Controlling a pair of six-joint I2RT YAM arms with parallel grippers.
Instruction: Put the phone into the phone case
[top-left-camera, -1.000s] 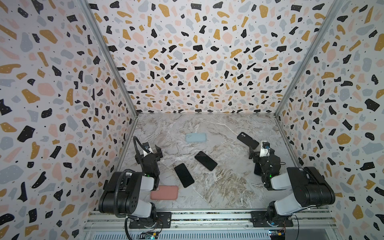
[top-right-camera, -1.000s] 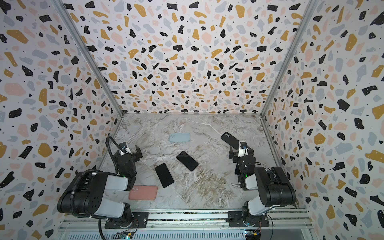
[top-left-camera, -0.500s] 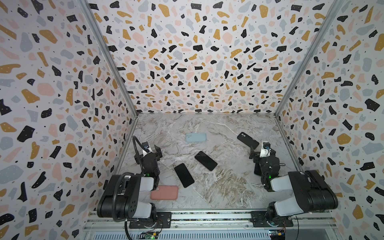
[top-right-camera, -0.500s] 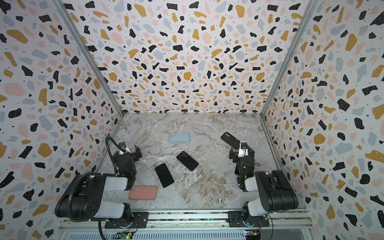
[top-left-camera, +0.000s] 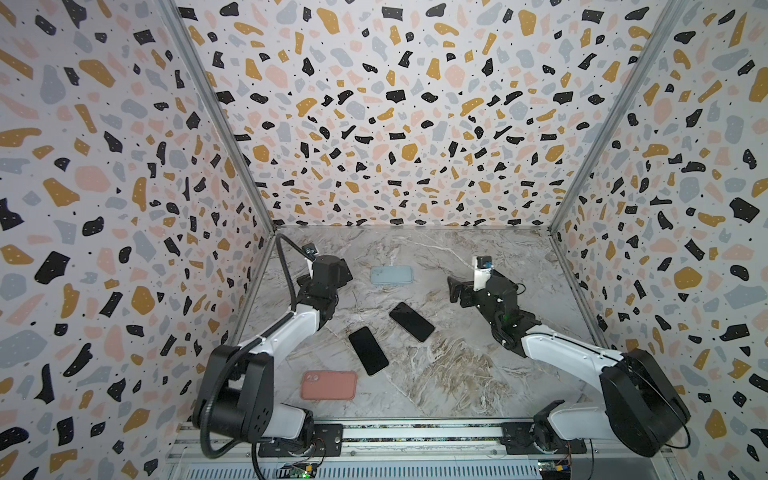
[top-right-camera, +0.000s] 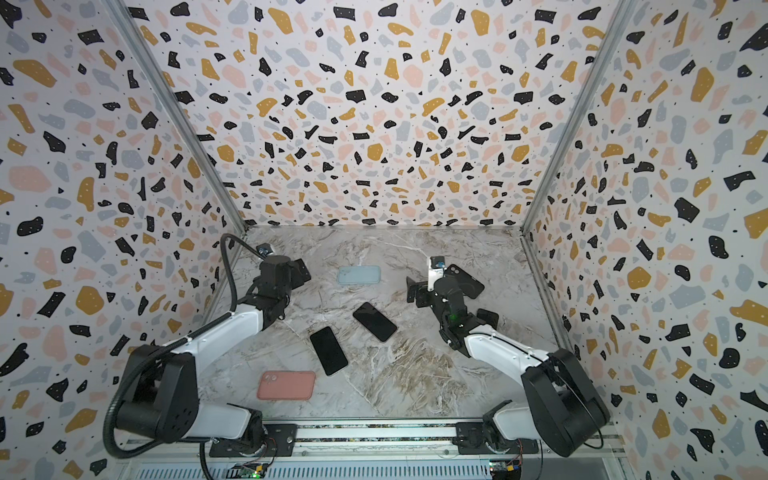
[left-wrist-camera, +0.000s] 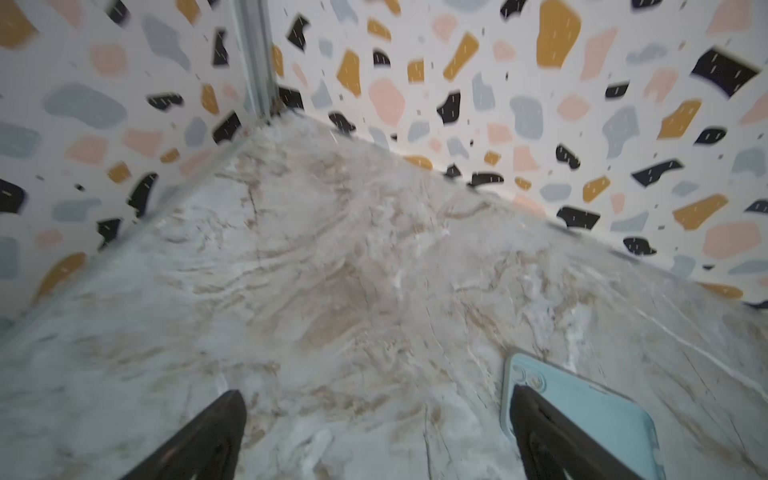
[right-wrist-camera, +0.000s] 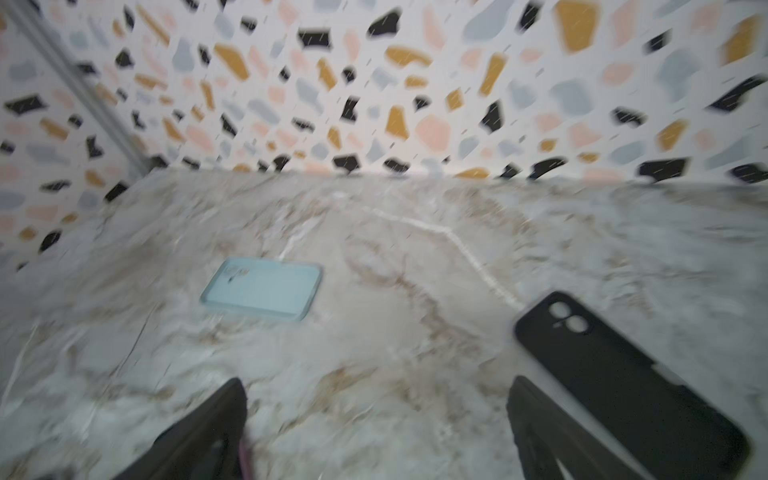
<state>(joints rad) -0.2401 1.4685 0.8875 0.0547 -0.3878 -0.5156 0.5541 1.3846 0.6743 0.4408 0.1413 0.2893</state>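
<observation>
Left gripper (left-wrist-camera: 376, 392) hangs over the left half of the table (top-left-camera: 457, 386), close to the left edge and toward the back, its two fingers spread wide with only bare marble between them; in the left wrist view one finger crosses the near end of the blue case (top-left-camera: 391, 275), though whether it touches cannot be told; right gripper (right-wrist-camera: 376, 381) hangs over the right half at about the same depth, fingers likewise wide apart and holding nothing; the black case (top-right-camera: 471, 283) lies flat just beside it, toward the right edge, partly hidden behind the arm in a top view, its camera holes showing in the right wrist view; both wrist views are smeared; the blue case lies flat toward the back edge, a little left of the middle, between the two grippers; two dark, glossy phones lie flat in the middle of the table, apart from each other and from every case; the back phone (top-left-camera: 411, 322) sits slanted near the centre, and the front phone (top-left-camera: 368, 350) sits just left and forward of it; the pink case (top-left-camera: 329, 385) lies flat near the front edge, toward the front left corner, well apart from both grippers; speckled walls (top-left-camera: 415, 124) close the table in on the left, back and right.
</observation>
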